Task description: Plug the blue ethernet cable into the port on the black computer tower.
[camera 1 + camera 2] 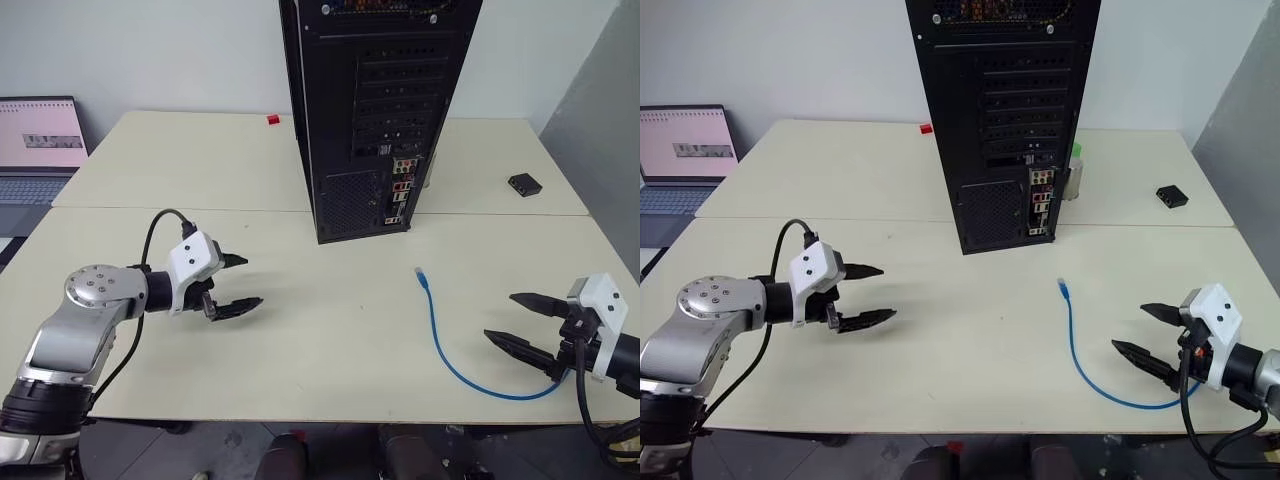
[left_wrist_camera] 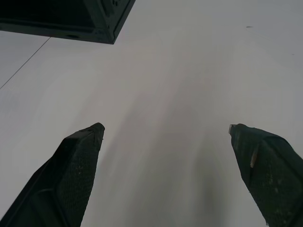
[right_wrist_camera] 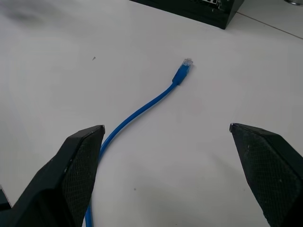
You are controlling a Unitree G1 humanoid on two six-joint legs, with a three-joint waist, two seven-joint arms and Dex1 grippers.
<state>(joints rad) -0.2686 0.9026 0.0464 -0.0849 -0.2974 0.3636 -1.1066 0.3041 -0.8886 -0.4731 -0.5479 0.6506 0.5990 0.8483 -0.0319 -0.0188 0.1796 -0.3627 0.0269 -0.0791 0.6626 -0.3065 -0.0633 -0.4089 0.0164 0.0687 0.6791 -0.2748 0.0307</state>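
The blue ethernet cable (image 1: 440,340) lies loose on the cream table, curving from a clear plug (image 1: 421,272) near the tower toward the front right. The black computer tower (image 1: 375,110) stands upright at the middle back, its rear panel with ports (image 1: 397,190) facing me. My right gripper (image 1: 520,322) hovers open at the front right, close to the cable's near end; in the right wrist view the cable (image 3: 142,111) runs between its fingers (image 3: 75,165). Front left, my left gripper (image 1: 238,284) is open over bare table with nothing in it.
A laptop (image 1: 38,150) sits open at the far left. A small black box (image 1: 524,183) lies at the back right. A small red object (image 1: 273,120) rests behind the tower's left side. A seam (image 1: 150,208) runs across where two tables join.
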